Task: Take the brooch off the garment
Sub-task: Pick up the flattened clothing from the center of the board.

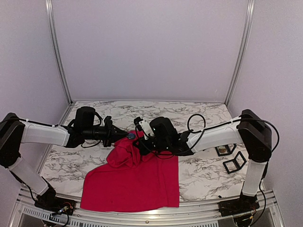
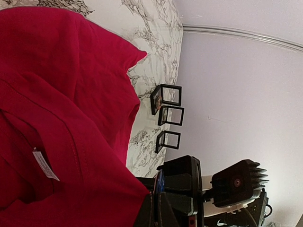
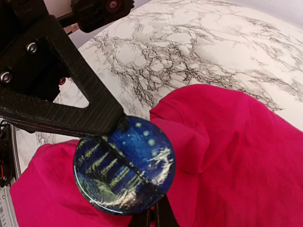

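bench [image 1: 203, 177]: white marble-look top with grey-black veining, smooth and flat. It carries the garment and shows behind it and to its left and right. Plain matte white wall panels [image 1: 151, 47] in aluminium rails stand behind the garment.

garment [image 1: 137, 184]: bright red T-shirt in matte knit jersey, soft and creased. The lower part lies flat on the bench and the upper part is bunched up into a wrinkled peak. Stitched seams and deep folds show in the left wrist view.

left end effector [image 1: 124, 135]: matte black plastic, level at the garment's left, tip at the peak. Clenched. Its triangular finger [image 3: 71, 101], which has screw heads in it, touches the brooch's upper rim. Can't tell if it pinches the rim or the cloth behind.

right end effector [image 1: 137, 136]: also black, at the garment's right, tip at the same peak. Clenched. Its thin fingertips [image 3: 163, 221] meet at the brooch's lower rim. Rim or cloth in the grip: can't tell.

frames [image 2: 168, 116]: three black squares, thin-walled and open-centred, on the bench well to the garment's right and apart from it.

brooch [image 3: 124, 165]: round glossy disc, dark blue with pale yellow-white streaks and small greenish dots, like a night sky. It sits at the garment's peak between the two end effectors, with red cloth behind it.

label [image 2: 46, 165]: small white rectangular tag, tilted, among the garment's folds.
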Action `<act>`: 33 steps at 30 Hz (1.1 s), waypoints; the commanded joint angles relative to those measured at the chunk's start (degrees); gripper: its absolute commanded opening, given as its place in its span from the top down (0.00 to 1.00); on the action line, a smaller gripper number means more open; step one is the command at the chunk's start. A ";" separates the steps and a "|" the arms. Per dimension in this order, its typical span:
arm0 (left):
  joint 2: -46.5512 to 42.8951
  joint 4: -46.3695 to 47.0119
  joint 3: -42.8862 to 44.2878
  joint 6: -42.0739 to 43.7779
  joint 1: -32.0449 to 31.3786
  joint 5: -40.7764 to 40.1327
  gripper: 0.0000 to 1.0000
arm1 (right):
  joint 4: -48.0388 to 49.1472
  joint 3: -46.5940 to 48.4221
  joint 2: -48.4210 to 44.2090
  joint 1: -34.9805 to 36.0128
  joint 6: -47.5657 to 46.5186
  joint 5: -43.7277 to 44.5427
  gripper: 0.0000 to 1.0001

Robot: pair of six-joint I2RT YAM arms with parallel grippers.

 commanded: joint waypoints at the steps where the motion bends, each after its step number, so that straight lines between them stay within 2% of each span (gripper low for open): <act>1: 0.64 1.18 0.40 -0.39 0.28 3.26 1.00 | 0.96 1.10 0.42 1.15 0.83 2.99 1.00; 10: 2.31 -5.30 4.85 3.86 0.28 5.39 0.99 | 0.81 -0.03 -1.61 1.31 1.92 5.67 1.00; 18: 2.24 -4.15 4.86 4.36 0.28 5.68 1.00 | 0.39 -1.47 -4.46 1.30 1.77 6.70 1.00; 22: 1.99 -3.70 4.92 4.80 0.28 5.58 0.96 | 0.46 -1.38 -5.03 1.30 1.39 6.56 1.00; 26: 1.36 -4.54 4.86 6.22 0.37 5.16 0.82 | -0.38 -0.82 -5.32 1.25 1.12 6.18 1.00; 29: -0.39 -9.15 5.47 10.30 0.69 3.74 0.70 | -2.14 0.07 -5.77 1.35 0.93 5.66 1.00; 33: -3.11 -23.16 9.79 23.10 0.97 -0.87 0.67 | -4.34 0.84 -6.33 1.32 0.83 5.31 1.00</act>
